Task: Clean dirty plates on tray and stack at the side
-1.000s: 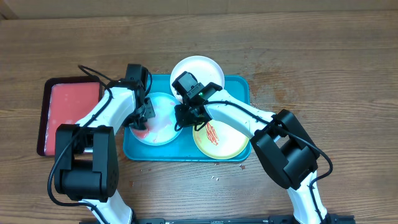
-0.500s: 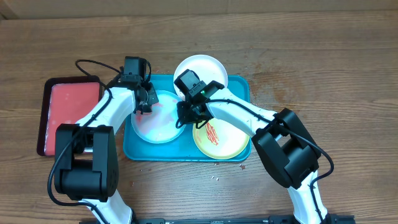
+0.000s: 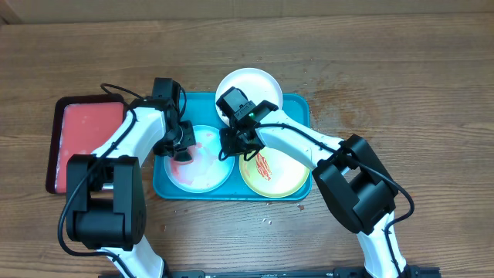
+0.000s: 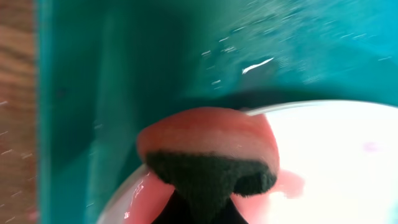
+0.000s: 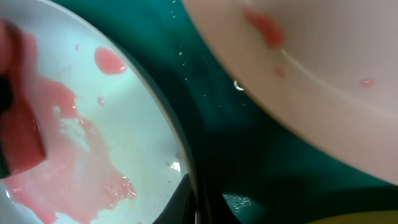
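overhead looks straight down; both wrist views sit very close, sharing the blue plate [image 3: 204, 167].

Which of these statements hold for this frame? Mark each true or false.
1. The left hand presses a sponge onto the light blue plate. True.
2. The yellow-green plate is wiped clean. False: a red smear lies on it.
3. The white plate is stacked on the red tray. False: it sits at the far edge of the turquoise tray, overlapping its rim. The red tray holds no plate.
4. The right hand is at the light blue plate's rim. True.
5. All three plates are piled on one another. False: each lies separately.
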Motion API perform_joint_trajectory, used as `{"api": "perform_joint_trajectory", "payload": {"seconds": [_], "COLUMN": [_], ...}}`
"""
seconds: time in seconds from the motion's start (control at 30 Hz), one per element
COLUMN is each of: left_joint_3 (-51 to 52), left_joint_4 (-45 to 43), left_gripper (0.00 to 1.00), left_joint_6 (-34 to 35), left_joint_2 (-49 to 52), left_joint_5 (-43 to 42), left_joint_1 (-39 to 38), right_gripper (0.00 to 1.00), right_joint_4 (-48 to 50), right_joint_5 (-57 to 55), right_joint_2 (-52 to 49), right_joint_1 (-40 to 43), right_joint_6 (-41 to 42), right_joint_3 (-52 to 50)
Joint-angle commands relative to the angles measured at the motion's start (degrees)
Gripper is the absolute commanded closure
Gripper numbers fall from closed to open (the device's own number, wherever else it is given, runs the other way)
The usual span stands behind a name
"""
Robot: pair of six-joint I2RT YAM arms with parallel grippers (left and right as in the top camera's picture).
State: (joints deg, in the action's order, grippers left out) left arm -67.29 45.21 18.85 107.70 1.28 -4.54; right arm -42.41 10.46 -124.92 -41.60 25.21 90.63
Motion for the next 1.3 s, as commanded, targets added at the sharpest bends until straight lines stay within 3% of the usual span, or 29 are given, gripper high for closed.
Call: {"api": "perform_joint_trajectory", "payload": {"seconds": [0.0, 0.1, 0.33, 0.47, 0.63, 0.97, 1.17, 1.27], "left_joint_3": [0.5, 0.4, 0.2, 0.3, 2.7, 14.0, 17.2, 17.7], "left_joint_4": [2.4, 3.5, 3.5, 5.9, 8.0, -4.6, -9.5, -9.5], "left_gripper": [0.96, 0.96, 0.96, 0.96, 0.96, 0.96, 0.96, 0.96], "left_joint_6": [-2.2, -2.5, -7.1, -7.1, -7.6, -4.7, -0.8, -0.8], "left_joint_2": [0.8, 0.5, -6.4, -10.8, -11.0, -11.0, -11.0, -11.0], "left_joint_5": [6.8, 5.4, -7.1, -8.5, -8.1, -7.8, -1.0, 6.8], "left_joint_1": [-0.2, -0.8, -1.6, -1.4, -1.5, -1.4, -1.4, -1.4], "right_gripper": [0.96, 0.96, 0.96, 0.96, 0.96, 0.96, 0.96, 0.96], "right_joint_4": [0.2, 0.2, 0.3, 0.6, 1.0, 1.0, 0.8, 0.7], "right_joint_5": [-1.0, -1.0, -1.0, -1.0, -1.0, -1.0, -1.0, -1.0], "right_joint_2": [-0.7, -0.7, -0.7, -0.7, -0.7, -0.7, -0.7, -0.7], "right_joint_1": [-0.2, -0.2, -0.2, -0.2, -0.2, -0.2, -0.2, -0.2], "right_joint_6": [-0.1, -0.1, -0.1, -0.1, -0.1, -0.1, -0.1, -0.1], "right_joint_3": [-0.6, -0.6, -0.6, -0.6, -0.6, -0.6, -0.6, -0.6]}}
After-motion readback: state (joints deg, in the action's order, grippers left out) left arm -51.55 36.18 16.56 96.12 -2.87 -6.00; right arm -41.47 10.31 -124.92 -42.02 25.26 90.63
